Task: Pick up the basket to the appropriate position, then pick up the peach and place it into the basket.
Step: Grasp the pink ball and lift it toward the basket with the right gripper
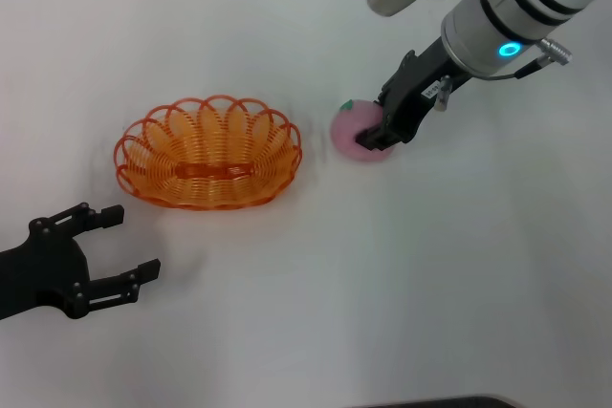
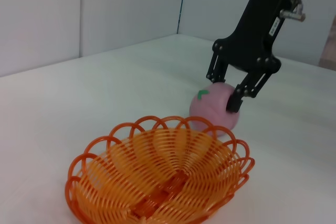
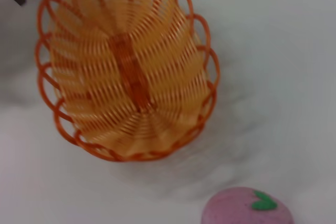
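A bare white table (image 1: 316, 312) is seen from above, with pale wall panels (image 2: 105, 9) visible behind it in the left wrist view. Nothing stands between the two task objects; only open tabletop separates them.

The orange wire basket (image 1: 208, 152) is set upright on the table at centre-left, its scalloped rim (image 2: 157, 124) looped all the way round and its ribbed sides open. Nothing is held inside it: the woven floor (image 3: 128, 72) is shown bare in both wrist views.

The right arm (image 1: 497, 16) is reached down from the upper right, a blue light ring (image 1: 508, 49) glowing on its wrist. The right gripper (image 1: 381, 134) is lowered over the pink peach (image 1: 352, 133), its black fingers (image 2: 234, 99) straddling the fruit narrowly, one on either side; they are pressed against it and grip it.

The left gripper (image 1: 122, 247) is held low at the lower left, just beside the basket but apart from it, its fingers spread wide and holding nothing.

The peach is placed on the table to the right of the basket, near it but not touching, and its small green leaf mark (image 3: 264, 202) is turned upward.
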`<act>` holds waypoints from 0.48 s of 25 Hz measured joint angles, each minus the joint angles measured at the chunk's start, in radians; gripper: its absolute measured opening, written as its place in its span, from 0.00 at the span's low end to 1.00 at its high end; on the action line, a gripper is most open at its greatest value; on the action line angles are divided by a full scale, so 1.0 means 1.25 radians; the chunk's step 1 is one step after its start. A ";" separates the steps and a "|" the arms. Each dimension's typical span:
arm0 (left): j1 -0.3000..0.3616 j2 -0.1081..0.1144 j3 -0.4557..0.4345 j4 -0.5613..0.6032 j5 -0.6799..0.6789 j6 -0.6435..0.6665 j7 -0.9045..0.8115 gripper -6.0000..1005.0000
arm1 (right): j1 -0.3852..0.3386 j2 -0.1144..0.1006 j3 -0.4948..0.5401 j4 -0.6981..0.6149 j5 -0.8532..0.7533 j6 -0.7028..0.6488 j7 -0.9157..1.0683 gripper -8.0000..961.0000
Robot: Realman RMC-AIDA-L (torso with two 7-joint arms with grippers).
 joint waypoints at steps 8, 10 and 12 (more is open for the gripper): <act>0.000 0.000 -0.002 0.000 0.000 0.001 0.000 0.86 | -0.035 -0.001 0.044 -0.098 0.041 -0.058 -0.002 0.42; 0.000 0.000 -0.002 0.000 0.000 0.002 0.000 0.86 | -0.042 -0.002 0.066 -0.120 0.054 -0.073 -0.003 0.42; 0.000 0.000 -0.002 0.000 0.000 0.002 0.000 0.86 | -0.052 -0.005 0.092 -0.151 0.077 -0.093 -0.003 0.42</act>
